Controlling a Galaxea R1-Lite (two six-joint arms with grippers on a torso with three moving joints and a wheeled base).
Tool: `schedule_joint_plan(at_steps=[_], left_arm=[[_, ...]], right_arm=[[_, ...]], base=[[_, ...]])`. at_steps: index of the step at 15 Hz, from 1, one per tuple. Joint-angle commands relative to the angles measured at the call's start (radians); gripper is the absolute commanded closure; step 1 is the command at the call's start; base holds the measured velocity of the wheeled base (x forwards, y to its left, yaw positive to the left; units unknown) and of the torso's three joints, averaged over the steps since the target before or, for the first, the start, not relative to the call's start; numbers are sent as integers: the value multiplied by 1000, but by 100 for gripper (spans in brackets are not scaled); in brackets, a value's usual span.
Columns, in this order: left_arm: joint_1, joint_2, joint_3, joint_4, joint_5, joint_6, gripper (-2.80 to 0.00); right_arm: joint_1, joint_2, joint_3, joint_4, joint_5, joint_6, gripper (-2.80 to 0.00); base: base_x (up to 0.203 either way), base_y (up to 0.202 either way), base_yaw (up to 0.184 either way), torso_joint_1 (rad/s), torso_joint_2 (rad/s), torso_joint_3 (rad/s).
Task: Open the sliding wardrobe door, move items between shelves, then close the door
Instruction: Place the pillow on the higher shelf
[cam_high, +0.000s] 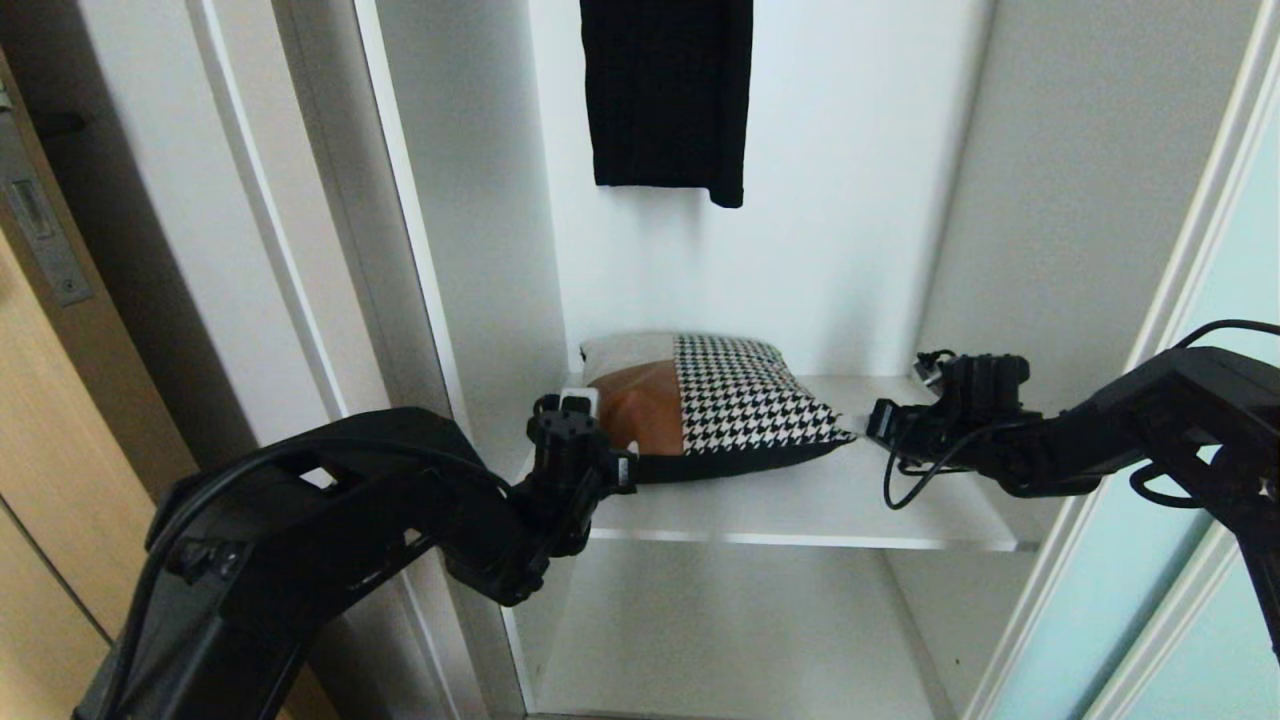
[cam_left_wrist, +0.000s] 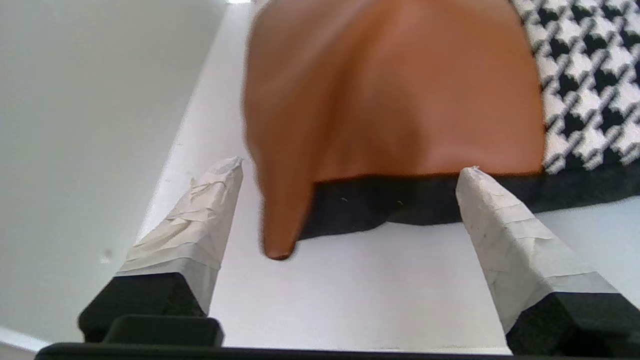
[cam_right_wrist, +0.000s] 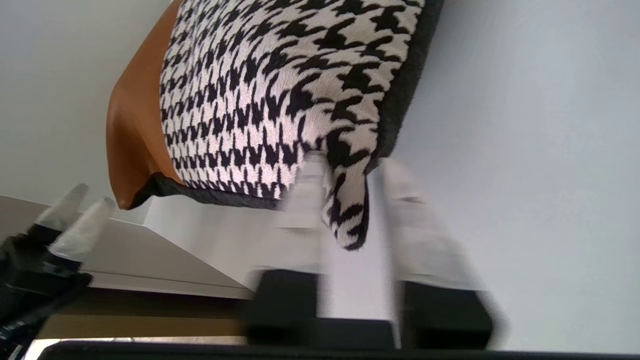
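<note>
We see the patchwork cushion (cam_high: 705, 405) lying flat on the upper white shelf (cam_high: 800, 505) inside the wardrobe, toward the shelf's left half and set back against the rear wall. Its brown leather patch faces the near left, the houndstooth patch fills the right side, a grey patch sits at the far left, and the black underside shows along the near edge.

At the cushion's near left corner we find the left gripper (cam_high: 585, 425) — its taped fingers (cam_left_wrist: 200, 225) are spread wide, one on either side of the brown corner, and in the left wrist view neither finger touches the fabric. The corner droops onto the shelf between them.

At the cushion's right corner is the right gripper (cam_high: 875, 420). In the right wrist view its fingers (cam_right_wrist: 305, 200) stand partly apart with the houndstooth corner hanging between them; the view is blurred, so we cannot tell whether they press on the fabric or have let it go.

Below the shelf lies a lower white shelf (cam_high: 720, 640). Above the cushion a black garment (cam_high: 668, 95) hangs against the back wall. On the far right we see the sliding wardrobe door (cam_high: 1190, 560) — pale aqua glass in a light frame, pushed aside. On the far left stands a light wood door (cam_high: 50, 480).
</note>
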Motion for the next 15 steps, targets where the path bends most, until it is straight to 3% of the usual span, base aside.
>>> schedule_joint_plan(at_steps=[1, 5, 10, 11, 15], left_arm=[[2, -47, 27, -12, 3, -2, -280], [-43, -185, 83, 14, 7, 15, -280], [-63, -316, 208, 17, 23, 13, -280], [-66, -346, 226, 18, 47, 13, 0], [-78, -509, 349, 24, 109, 18, 0]], right_arm=[[-2, -34, 37, -11, 4, 3, -280], [-43, -136, 199, -131, 2, -7, -280], [-81, -273, 371, -145, -12, -102, -280], [-88, -314, 403, -144, -13, -110, -280], [-90, -469, 564, -139, -15, -133, -280]], base=[[0, 0, 0, 0, 0, 0], [0, 0, 0, 0, 0, 0], [0, 0, 0, 0, 0, 0], [0, 0, 0, 0, 0, 0], [0, 0, 0, 0, 0, 0]])
